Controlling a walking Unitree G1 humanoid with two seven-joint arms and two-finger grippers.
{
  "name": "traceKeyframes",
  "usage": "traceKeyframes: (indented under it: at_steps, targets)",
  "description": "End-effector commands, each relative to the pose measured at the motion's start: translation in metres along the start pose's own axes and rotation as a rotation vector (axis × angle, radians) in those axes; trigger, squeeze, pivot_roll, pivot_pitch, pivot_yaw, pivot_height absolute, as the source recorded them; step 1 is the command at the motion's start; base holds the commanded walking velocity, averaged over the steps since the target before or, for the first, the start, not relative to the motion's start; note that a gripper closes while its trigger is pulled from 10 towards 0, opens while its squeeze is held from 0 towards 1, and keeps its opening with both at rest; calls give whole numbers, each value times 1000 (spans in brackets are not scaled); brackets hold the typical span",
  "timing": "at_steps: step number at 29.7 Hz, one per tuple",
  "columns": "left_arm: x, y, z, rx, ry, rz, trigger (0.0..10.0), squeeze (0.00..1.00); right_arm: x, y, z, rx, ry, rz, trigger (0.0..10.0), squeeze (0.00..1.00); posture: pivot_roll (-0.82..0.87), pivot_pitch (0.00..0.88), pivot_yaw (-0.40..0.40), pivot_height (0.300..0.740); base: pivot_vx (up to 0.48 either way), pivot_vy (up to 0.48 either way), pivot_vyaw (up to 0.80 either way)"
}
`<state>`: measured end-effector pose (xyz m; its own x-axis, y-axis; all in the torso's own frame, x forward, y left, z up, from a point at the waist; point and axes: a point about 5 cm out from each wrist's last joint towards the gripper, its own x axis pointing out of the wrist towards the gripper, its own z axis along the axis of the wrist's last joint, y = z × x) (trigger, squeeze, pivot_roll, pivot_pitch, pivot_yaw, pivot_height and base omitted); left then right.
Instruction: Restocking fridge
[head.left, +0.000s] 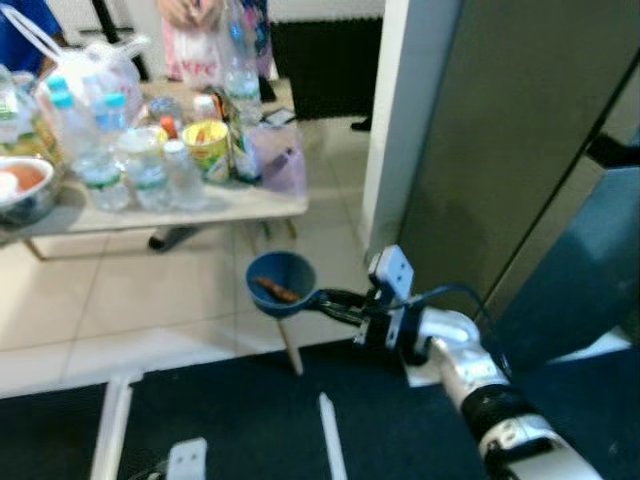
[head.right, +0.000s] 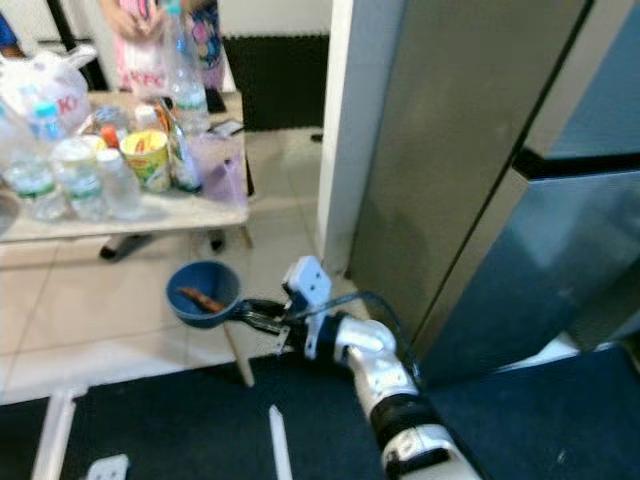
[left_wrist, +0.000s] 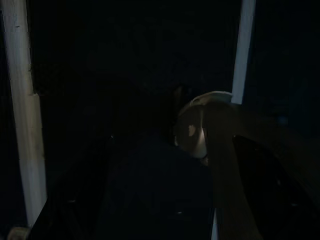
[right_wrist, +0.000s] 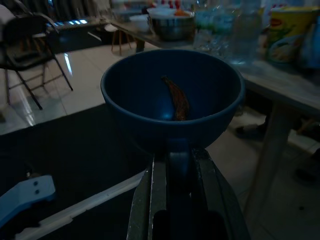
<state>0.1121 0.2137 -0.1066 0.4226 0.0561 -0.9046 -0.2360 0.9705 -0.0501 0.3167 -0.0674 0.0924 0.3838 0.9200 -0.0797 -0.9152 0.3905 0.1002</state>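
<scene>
Blue bowl (head.left: 282, 283) is held out in mid-air, clear of the counter (head.left: 200, 205) edge and just short of the fridge (head.left: 500, 150), over the floor. Right end effector (head.left: 335, 302) is clamped on its short handle; one thin brown piece of food (right_wrist: 176, 97) lies inside.

My read: carry-to-fridge step. A handle grip gives little resistance to torque, so keep the bowl level, move slowly and avoid wrist roll, or the piece slides out. The fridge doors look shut, so one needs opening first; the left end effector (left_wrist: 200, 130) hangs in the dark, and I cannot tell whether its fingers are apart.

Materials:
- Bowl: smooth, round, deep, probably plastic and light.
- Fridge: flat grey panels with a dark seam.
- Counter: pale top crowded with clear water bottles (head.left: 100, 150), a yellow cup (head.left: 208, 148), plastic bags and a steel bowl (head.left: 25, 190).
- Floor: glossy tile, then a dark mat.
</scene>
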Motion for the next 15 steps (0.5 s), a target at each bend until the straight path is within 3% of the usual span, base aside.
traceKeyframes:
  at_steps: [1, 15]
  targets:
    - [-1, 2, -6, -2, 20, 7, 10000, 0, -9, -6, -3, 10, -1, -43, 10000, 0, -14, 0, 28, 740, 0, -472, 0]
    - [-1, 3, -6, -3, 21, 8, 10000, 0, -23, -19, 1, -3, 0, -103, 10000, 0, -15, 0, 28, 740, 0, -472, 0]
